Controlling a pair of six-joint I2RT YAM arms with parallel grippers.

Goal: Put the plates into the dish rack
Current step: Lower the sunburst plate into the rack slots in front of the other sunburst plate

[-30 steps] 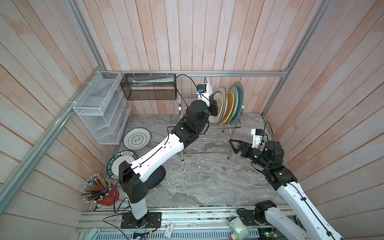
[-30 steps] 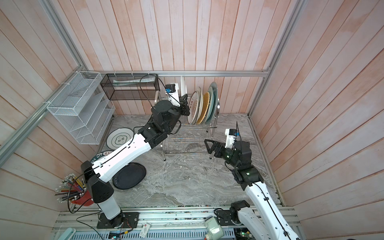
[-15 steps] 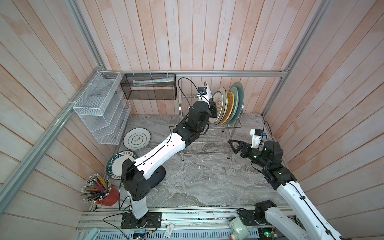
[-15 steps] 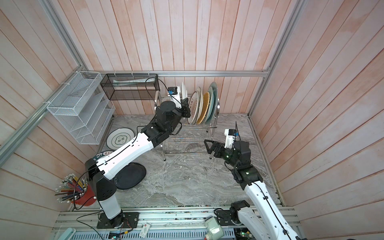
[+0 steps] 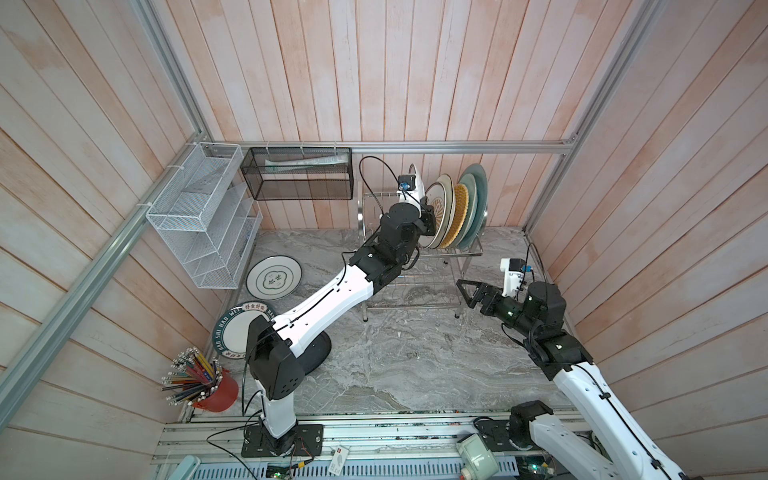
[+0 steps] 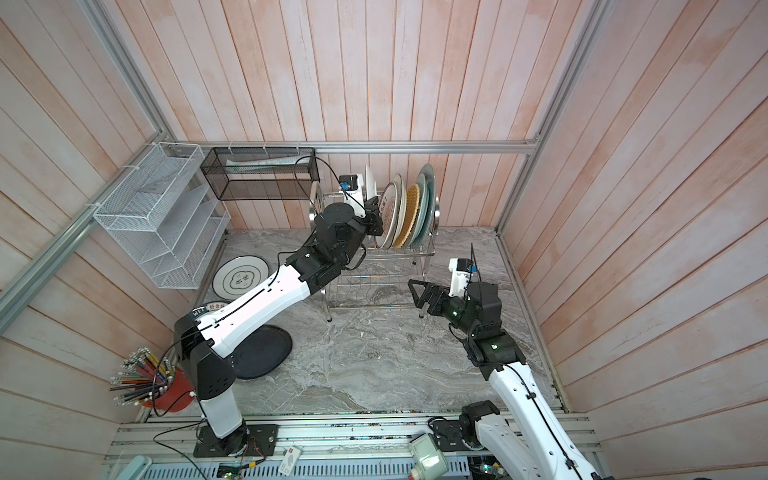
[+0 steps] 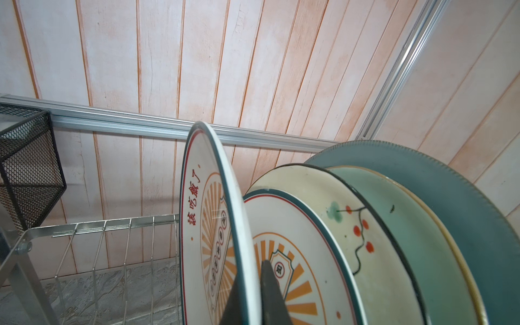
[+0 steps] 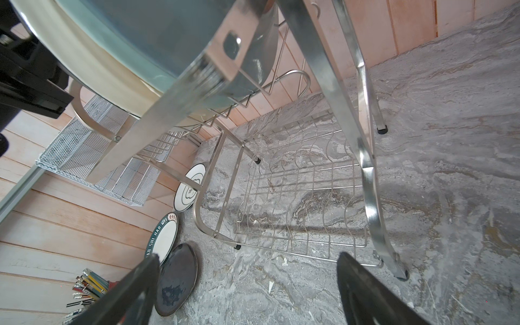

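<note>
My left gripper (image 7: 250, 275) is shut on the rim of an orange-sunburst white plate (image 7: 208, 225), which it holds upright over the dish rack's (image 5: 469, 249) upper tier, left of the plates that stand there. Those are a second sunburst plate (image 7: 295, 253), a cream floral one (image 7: 337, 219), a pale green one (image 7: 408, 225), a yellow woven one (image 5: 459, 212) and a grey-blue one (image 7: 450, 197). On the table lie a green-ringed plate (image 5: 274, 277), a lettered plate (image 5: 232, 332) and a black plate (image 6: 266, 349), partly under the left arm. My right gripper (image 8: 249, 256) is open and empty by the rack's front right leg.
A white mesh organiser (image 5: 203, 220) hangs on the left wall and a black mesh basket (image 5: 299, 174) on the back wall beside the rack. A red cup of pencils (image 5: 212, 390) stands at the front left corner. The rack's lower tier (image 8: 295, 197) holds nothing.
The left arm has stretched slightly further toward the rack with the sunburst plate still in its grip. The right arm has barely moved.
</note>
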